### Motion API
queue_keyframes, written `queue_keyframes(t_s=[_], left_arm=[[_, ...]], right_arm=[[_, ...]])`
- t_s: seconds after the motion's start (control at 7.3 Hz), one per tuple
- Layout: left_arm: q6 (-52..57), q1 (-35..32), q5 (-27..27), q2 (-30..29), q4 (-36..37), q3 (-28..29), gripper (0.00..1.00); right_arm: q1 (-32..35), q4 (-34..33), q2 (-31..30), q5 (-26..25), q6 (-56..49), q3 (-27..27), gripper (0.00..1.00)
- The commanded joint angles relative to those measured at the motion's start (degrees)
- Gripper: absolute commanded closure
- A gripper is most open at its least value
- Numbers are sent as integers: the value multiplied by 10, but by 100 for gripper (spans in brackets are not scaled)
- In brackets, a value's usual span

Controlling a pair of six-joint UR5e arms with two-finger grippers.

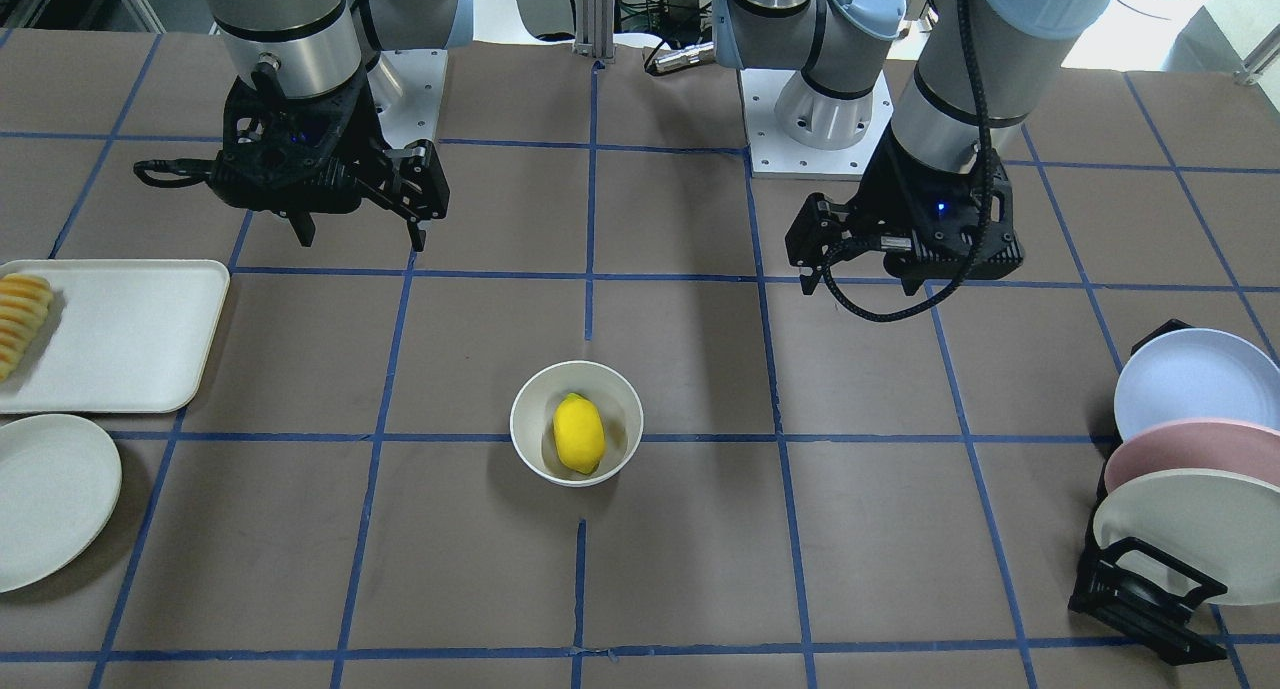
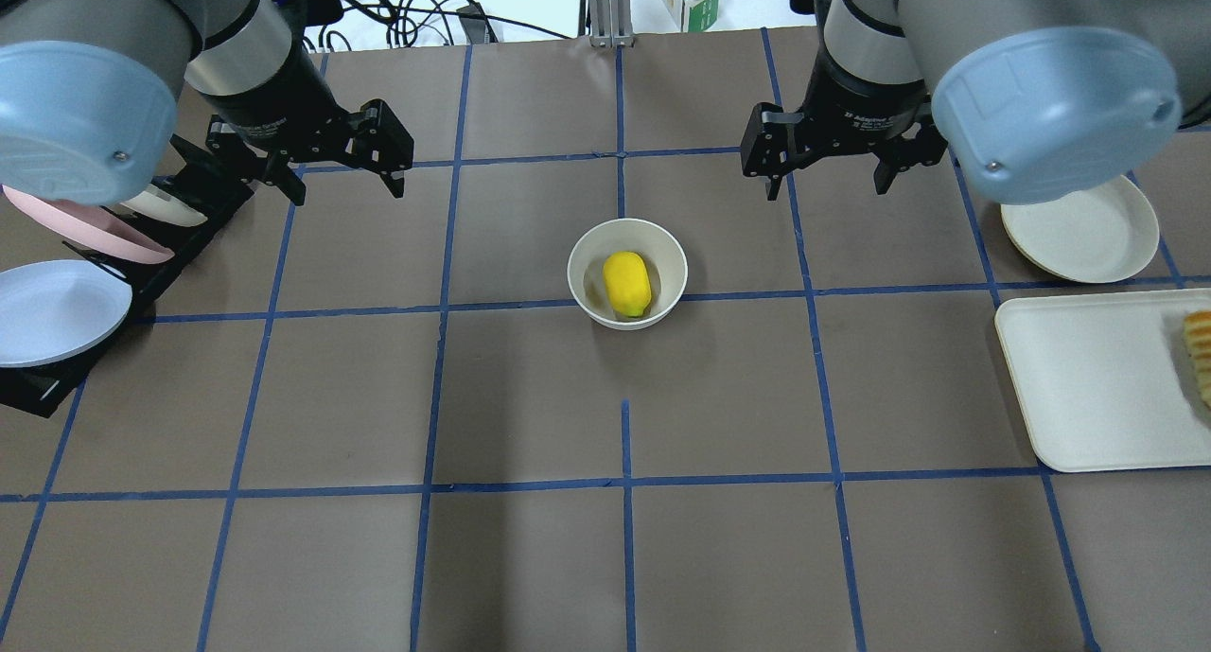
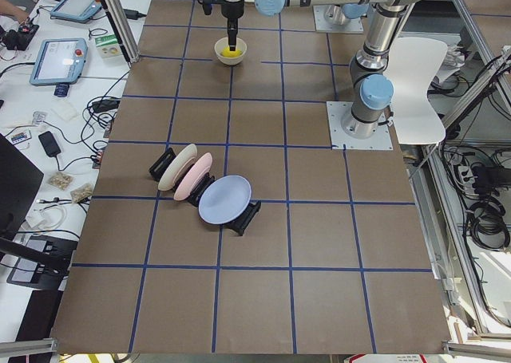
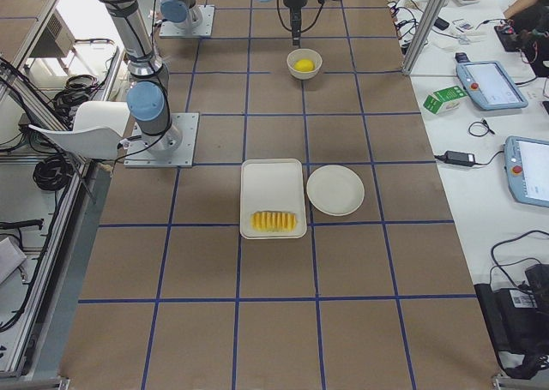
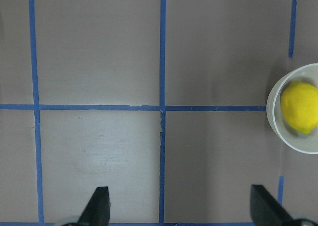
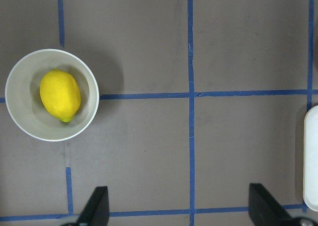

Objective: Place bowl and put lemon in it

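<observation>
You've got the bowl (image 2: 582, 264) upright near the middle of the worktop (image 2: 530, 396), sitting across a blue tape line, and the lemon (image 2: 627, 284) lies inside it on the bottom. Your left hand (image 2: 348, 190) hangs above the worktop to one side of the bowl, fingers spread wide, holding nothing. Your right hand (image 2: 830, 188) hangs on the other side, just as wide and empty. Both are well apart from the bowl.

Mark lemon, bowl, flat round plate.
lemon (image 2: 627, 284): overhead view, middle of its skin.
bowl (image 2: 586, 262): overhead view, inner left wall.
flat round plate (image 2: 1080, 231): overhead view, bare centre.
</observation>
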Motion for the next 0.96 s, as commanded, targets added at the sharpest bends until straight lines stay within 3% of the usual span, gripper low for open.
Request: queue_keyframes(t_s=[0.0, 0.82], left_arm=[[31, 1, 5, 5, -4, 6, 0], [77, 9, 34, 31, -57, 0, 0]], right_arm=[[0, 1, -1, -1, -1, 1, 0], [5, 3, -2, -3, -1, 2, 0]])
